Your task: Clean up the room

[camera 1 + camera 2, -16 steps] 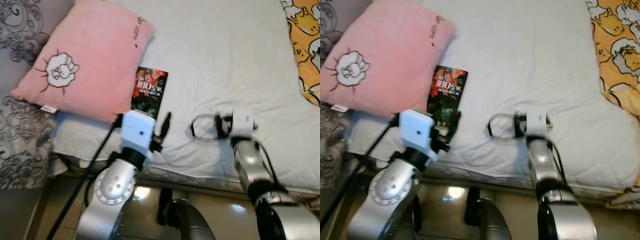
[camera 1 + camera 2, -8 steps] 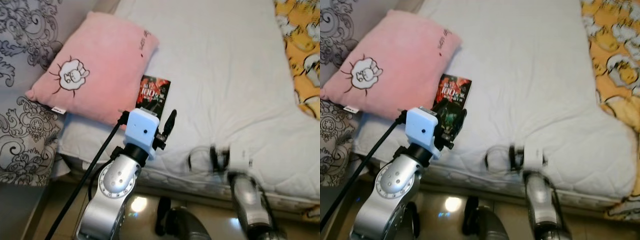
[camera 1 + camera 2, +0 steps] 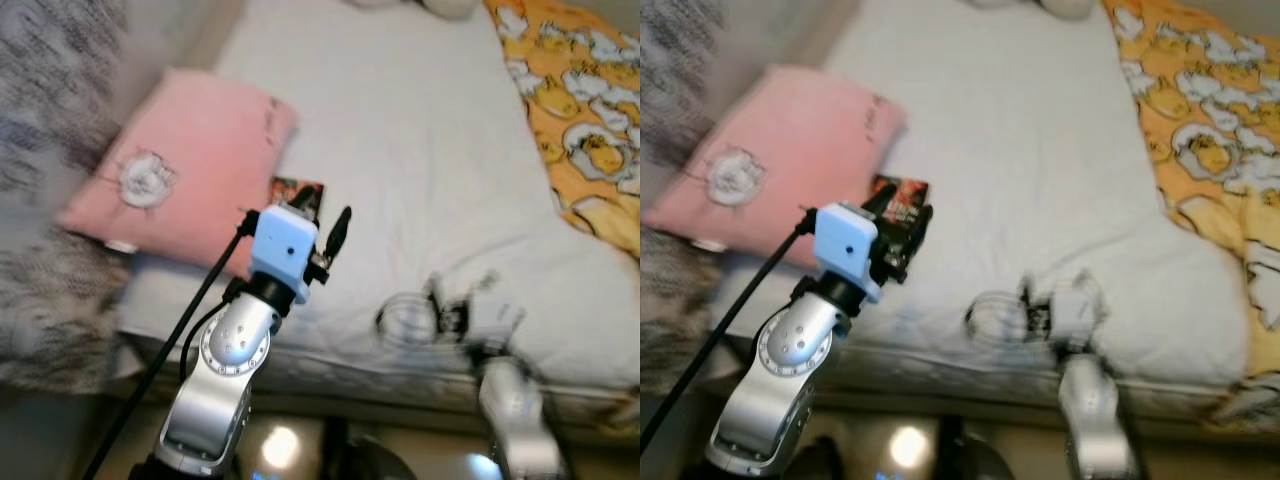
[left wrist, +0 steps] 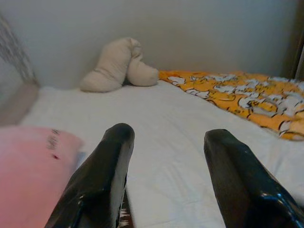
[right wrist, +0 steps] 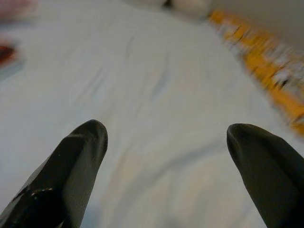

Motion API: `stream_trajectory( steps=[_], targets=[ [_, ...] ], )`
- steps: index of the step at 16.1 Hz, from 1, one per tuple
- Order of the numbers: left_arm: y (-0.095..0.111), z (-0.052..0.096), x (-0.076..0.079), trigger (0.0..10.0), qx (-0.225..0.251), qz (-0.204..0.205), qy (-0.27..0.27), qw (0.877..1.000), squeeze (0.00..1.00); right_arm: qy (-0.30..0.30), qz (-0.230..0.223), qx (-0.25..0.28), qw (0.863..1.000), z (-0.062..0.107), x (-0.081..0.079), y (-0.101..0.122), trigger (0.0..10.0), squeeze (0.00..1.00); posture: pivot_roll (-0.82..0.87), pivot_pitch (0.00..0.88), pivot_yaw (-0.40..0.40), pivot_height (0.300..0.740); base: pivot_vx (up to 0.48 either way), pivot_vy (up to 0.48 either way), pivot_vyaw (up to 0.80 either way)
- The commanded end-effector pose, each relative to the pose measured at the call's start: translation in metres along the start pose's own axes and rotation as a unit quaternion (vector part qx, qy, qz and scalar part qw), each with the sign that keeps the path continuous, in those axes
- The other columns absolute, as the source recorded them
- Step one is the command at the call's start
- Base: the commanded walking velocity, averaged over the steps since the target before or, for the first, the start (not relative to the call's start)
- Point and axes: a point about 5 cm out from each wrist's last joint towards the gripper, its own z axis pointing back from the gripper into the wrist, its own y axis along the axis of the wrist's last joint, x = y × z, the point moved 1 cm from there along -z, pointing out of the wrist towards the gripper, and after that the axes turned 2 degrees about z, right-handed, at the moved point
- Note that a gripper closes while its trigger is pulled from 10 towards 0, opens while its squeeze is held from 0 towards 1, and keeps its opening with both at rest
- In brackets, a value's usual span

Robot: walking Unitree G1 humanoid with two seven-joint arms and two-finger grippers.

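A pink pillow (image 3: 180,170) with a white cartoon patch lies on the left of the white bed (image 3: 420,130). A dark book with a red cover (image 3: 297,190) lies beside the pillow, its near end hidden behind my left gripper (image 3: 322,215). That gripper hovers open well above the book, with nothing between its fingers (image 4: 107,161). My right gripper (image 3: 395,318), blurred, stands open over the bare sheet near the bed's front edge, holding nothing. In the right wrist view its fingertips (image 5: 85,142) are spread wide over the white sheet.
An orange duck-print blanket (image 3: 580,120) covers the right side of the bed. A beige plush toy (image 4: 118,64) lies at the far end by the wall. A grey patterned cloth (image 3: 50,120) hangs at the left. Shiny floor (image 3: 280,445) shows below the bed's edge.
The camera has pulled back, so more of the bed shows. My right gripper has drawn back toward the bed's front edge. My left gripper stays over the book.
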Motion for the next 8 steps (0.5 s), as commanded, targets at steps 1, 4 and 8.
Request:
stream_trajectory(
  steps=[1, 4, 8],
  targets=[
    [-0.004, 0.002, 0.007, 10.0, -0.004, -0.003, -0.019, 1.0, 0.0, -0.041, 0.016, -0.038, 0.998, 0.005, 0.017, -0.017, 10.0, 0.0, 0.24, 0.191, -0.077, 0.74, 0.0, 0.0, 0.0],
    [-0.008, 0.007, 0.008, 10.0, -0.016, -0.004, -0.038, 0.999, 0.0, -0.101, 0.038, -0.141, 0.984, 0.0, 0.047, -0.056, 10.0, 0.0, 0.26, 0.222, -0.025, 0.74, 0.0, 0.0, 0.0],
    [-0.007, 0.005, 0.004, 10.0, -0.015, -0.02, -0.049, 0.998, 0.0, -0.162, 0.021, -0.256, 0.953, 0.018, 0.071, -0.091, 10.0, 0.0, 0.28, 0.234, 0.005, 0.74, 0.0, 0.0, 0.0]
  ],
)
